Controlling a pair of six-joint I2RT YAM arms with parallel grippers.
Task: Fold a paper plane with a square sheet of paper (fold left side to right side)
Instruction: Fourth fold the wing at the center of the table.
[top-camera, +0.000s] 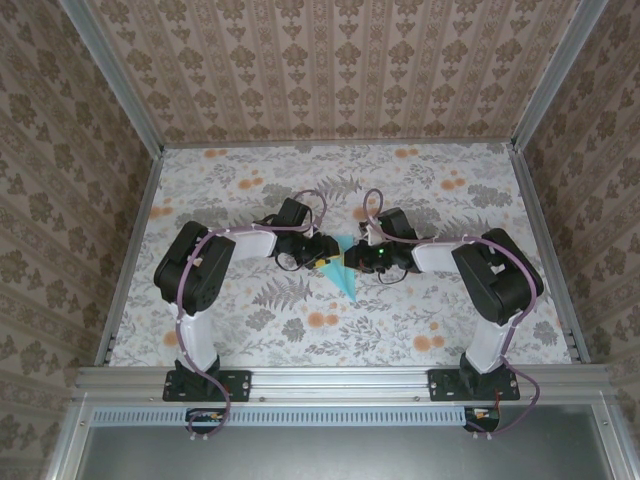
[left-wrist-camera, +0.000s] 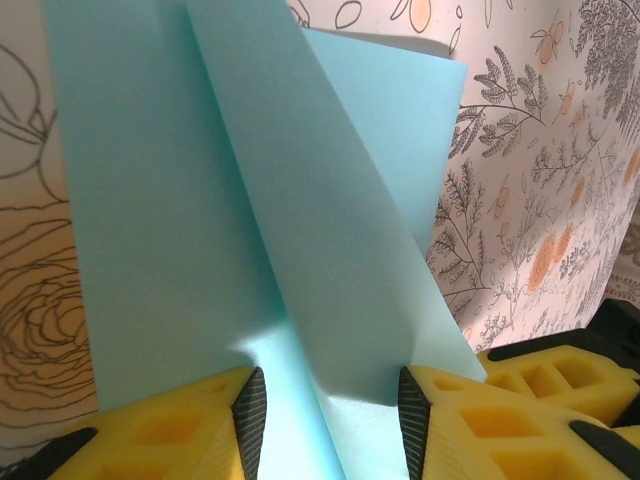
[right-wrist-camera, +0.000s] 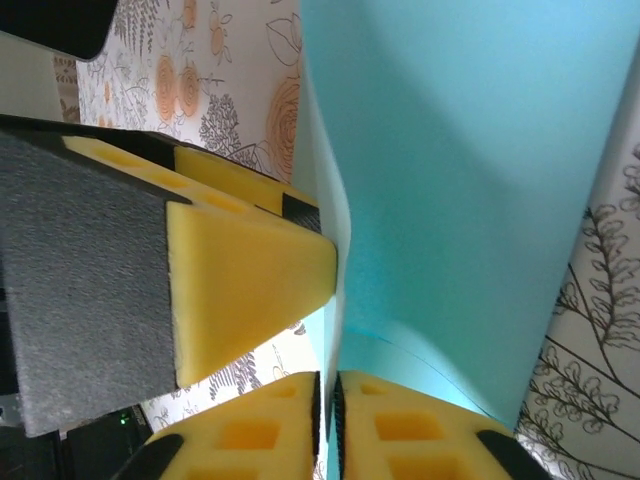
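Right wrist: right claw (right-wrist-camera: 327, 385) is pinching the paper plane (right-wrist-camera: 470, 180) edge; left claw (left-wrist-camera: 330, 400), released, is straddling it. Side fold is seemingly starting, next needing aligned edges.

You are looking at a robot test cell in a lab, not a lived-in room. The walls (top-camera: 340, 60) wear damask wallpaper and the desk (top-camera: 420, 200) a floral print, yet both are flat panels held in bare aluminium framing (top-camera: 130, 90). Along the near edge runs a metal rail (top-camera: 340, 380), and bolted to it side by side stand the left arm (top-camera: 195, 275) and the right arm (top-camera: 495, 275), with lilac cables (top-camera: 312, 198) looping along them.
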